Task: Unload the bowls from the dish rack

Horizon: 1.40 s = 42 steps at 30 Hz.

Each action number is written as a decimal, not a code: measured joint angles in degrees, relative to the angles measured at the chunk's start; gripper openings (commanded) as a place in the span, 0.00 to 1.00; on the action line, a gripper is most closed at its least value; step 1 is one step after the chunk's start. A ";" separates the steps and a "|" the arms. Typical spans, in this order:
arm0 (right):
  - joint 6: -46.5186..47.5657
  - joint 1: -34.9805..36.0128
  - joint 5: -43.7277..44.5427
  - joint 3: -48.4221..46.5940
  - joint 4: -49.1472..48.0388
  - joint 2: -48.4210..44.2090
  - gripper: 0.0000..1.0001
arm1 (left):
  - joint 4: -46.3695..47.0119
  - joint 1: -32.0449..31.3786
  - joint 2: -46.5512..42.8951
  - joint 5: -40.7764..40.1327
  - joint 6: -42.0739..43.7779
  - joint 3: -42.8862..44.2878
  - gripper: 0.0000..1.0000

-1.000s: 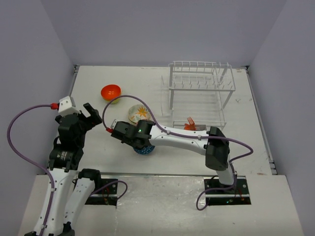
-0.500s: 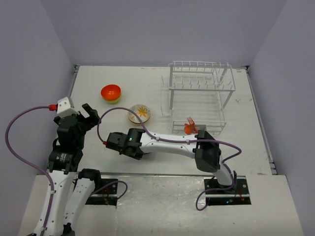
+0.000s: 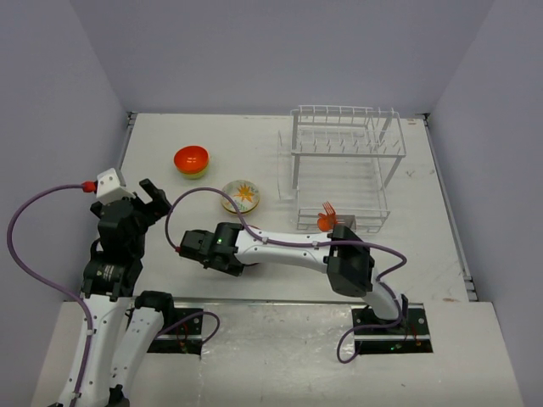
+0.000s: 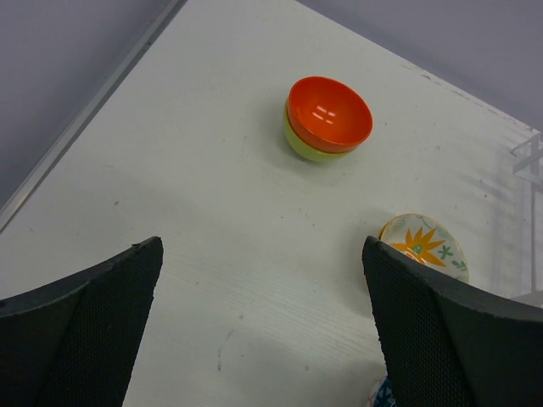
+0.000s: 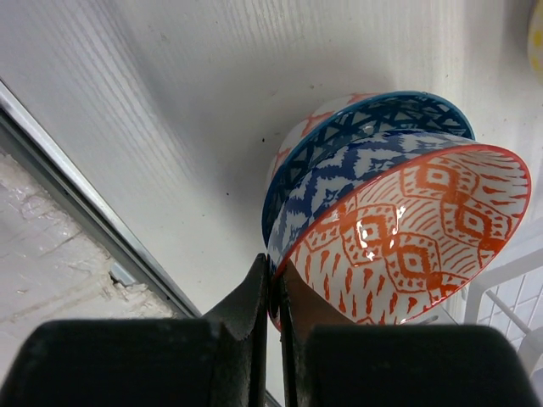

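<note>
In the right wrist view my right gripper is shut on the rim of the red-pink patterned bowl, which lies tilted inside the blue-white zigzag bowl just above the table. From above, the right gripper covers both bowls near the front edge. An orange bowl sits stacked in a lime-green bowl at the back left. A pale yellow bowl with a flower print rests mid-table. My left gripper hovers open at the left, nothing between its fingers. The white dish rack stands at the back right.
Orange utensils stick out of the caddy at the rack's front. The table's metal front edge runs close beside the held bowls. Purple cables loop from both wrists.
The right arm has moved down and slightly towards the front edge, so the bowls are now hidden under it from above. The left gripper has stayed almost still.
</note>
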<state>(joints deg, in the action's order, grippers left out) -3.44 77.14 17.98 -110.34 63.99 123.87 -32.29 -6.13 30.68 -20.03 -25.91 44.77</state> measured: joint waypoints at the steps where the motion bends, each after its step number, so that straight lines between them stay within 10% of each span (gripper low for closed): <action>1: 0.11 0.00 0.00 -0.39 0.13 0.26 0.03 | 0.00 0.00 -0.02 -0.07 0.00 0.00 1.00; 13: 0.72 0.00 0.13 -1.73 0.90 1.55 0.12 | -0.22 0.00 -0.42 -0.76 0.04 0.00 1.00; 31: 0.90 0.02 2.08 -1.25 3.28 0.76 0.53 | -0.17 0.00 -0.59 -0.68 0.00 0.00 1.00; 42: -0.96 -1.31 0.52 14.25 -11.72 -25.18 0.76 | -0.15 0.00 -0.63 -0.28 0.00 0.00 1.00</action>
<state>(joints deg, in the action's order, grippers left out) -4.40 75.83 18.50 -96.09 52.27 98.70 -32.45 -6.13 30.04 -20.32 -25.91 44.77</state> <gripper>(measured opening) 0.719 0.997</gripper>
